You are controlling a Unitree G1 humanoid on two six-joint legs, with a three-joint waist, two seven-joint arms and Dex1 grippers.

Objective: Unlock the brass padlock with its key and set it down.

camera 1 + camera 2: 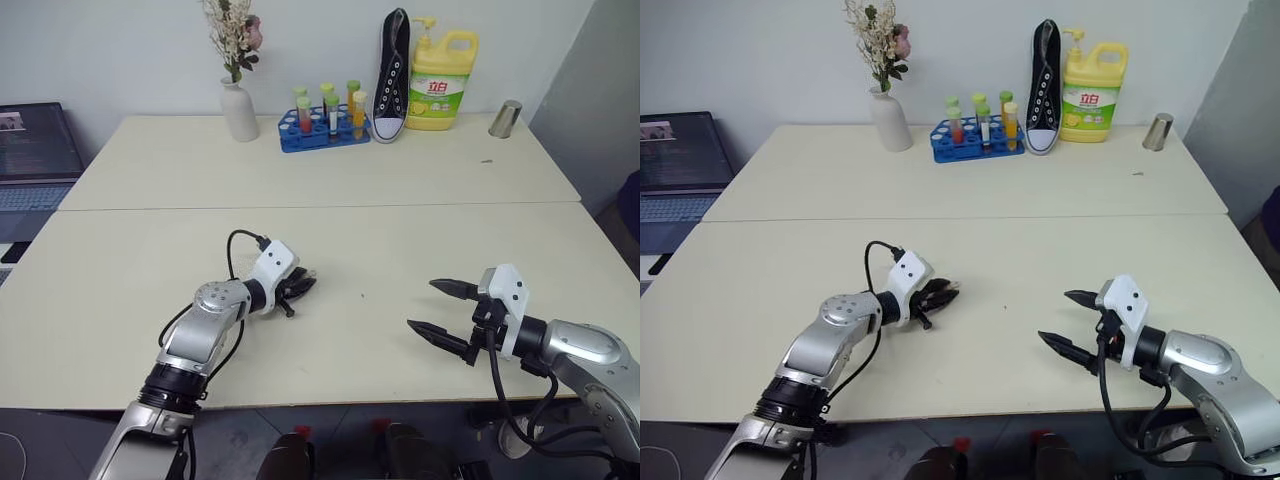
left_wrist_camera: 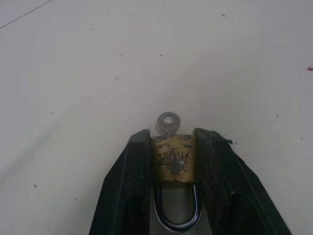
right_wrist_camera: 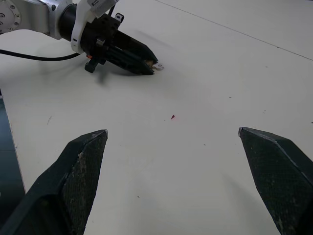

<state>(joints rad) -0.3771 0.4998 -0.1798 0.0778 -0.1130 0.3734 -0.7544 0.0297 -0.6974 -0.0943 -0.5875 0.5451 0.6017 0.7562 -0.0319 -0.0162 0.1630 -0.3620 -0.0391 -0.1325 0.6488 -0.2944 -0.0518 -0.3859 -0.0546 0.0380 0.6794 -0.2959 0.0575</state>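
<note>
The small, hard, slick padlock (image 2: 173,159) lies low over the tabletop (image 2: 73,73), pinched flat-sided in the left claw (image 2: 172,147), key (image 2: 167,122) protruding for the spread right claw (image 1: 440,310) to take by its bow

Both arms are silver-grey metal with rounded joint housings and black collars. Each wrist carries a white angular block dotted with small dark screws. A black cable loops over the left wrist; another hangs under the right. The left claw (image 1: 300,287) and right claw (image 1: 437,308) have black, textured, tapering fingers.
</note>
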